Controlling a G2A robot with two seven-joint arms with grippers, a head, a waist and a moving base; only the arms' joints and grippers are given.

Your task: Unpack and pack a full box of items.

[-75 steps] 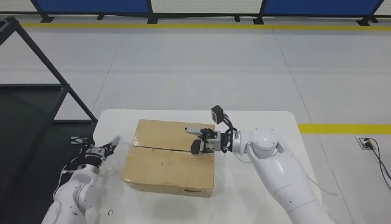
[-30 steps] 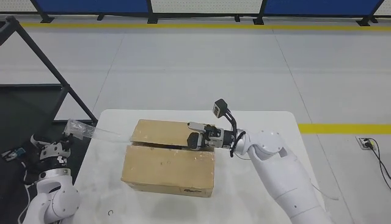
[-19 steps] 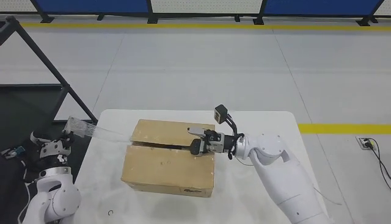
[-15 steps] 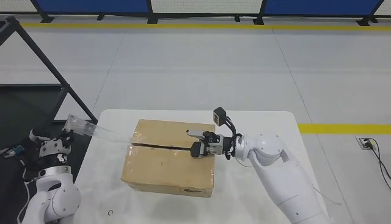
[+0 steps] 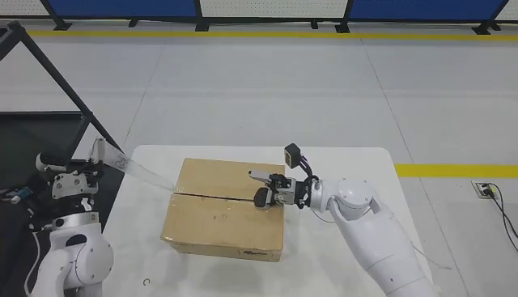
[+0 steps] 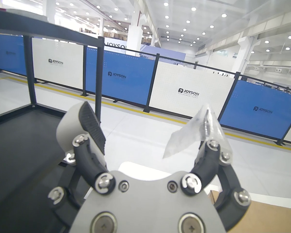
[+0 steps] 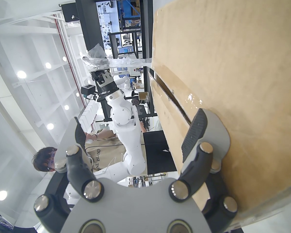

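The box (image 5: 224,208) sits on the table (image 5: 340,158), toward its 9 o'clock side. The right gripper (image 5: 261,188) is over the box top's 3 o'clock edge, at the flap seam. A tape strip (image 5: 142,170) runs from the seam's 9 o'clock end out toward 10 o'clock to the left gripper (image 5: 73,159), off the table. The rack (image 5: 32,131) stands beyond, at 10 o'clock.

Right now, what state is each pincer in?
Left pincer: open, tape stuck to it.
Right pincer: open, empty, at the box seam.
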